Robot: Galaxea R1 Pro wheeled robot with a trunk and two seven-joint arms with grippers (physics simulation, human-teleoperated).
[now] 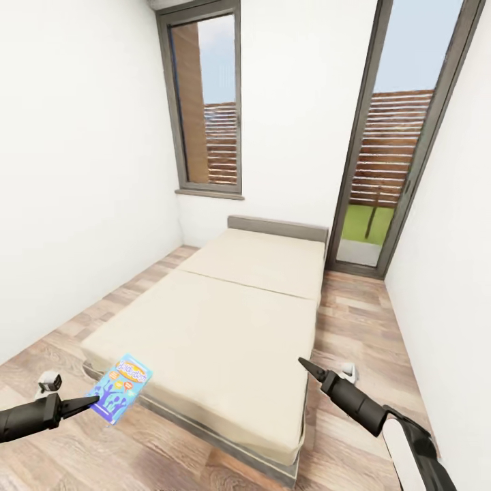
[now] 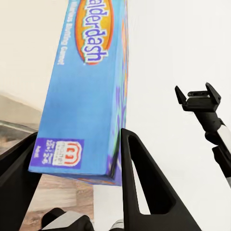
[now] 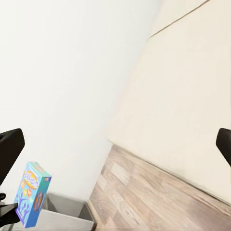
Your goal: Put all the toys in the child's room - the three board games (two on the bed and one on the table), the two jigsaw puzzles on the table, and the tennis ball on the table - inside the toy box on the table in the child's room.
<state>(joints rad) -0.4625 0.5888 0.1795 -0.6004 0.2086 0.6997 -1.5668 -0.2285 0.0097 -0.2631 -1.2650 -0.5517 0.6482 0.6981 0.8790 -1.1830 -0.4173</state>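
Observation:
A blue board game point(image 1: 121, 395) with an orange oval logo hangs just off the near left corner of the bed point(image 1: 225, 320), over the wood floor. My left gripper point(image 1: 92, 402) is shut on its lower end. In the left wrist view the box point(image 2: 84, 91) stands between the two black fingers point(image 2: 139, 178). My right gripper point(image 1: 310, 368) hovers open at the bed's near right edge with nothing in it. The right wrist view shows its fingers point(image 3: 9, 149) far apart, with the blue box point(image 3: 31, 199) beyond them. The cream mattress top is bare.
White walls close in on both sides of the bed. A tall window point(image 1: 204, 102) and a glass door point(image 1: 389, 150) stand at the far end. Strips of wood floor point(image 1: 361, 320) run along each side. Small white parts of my wrists show near both grippers.

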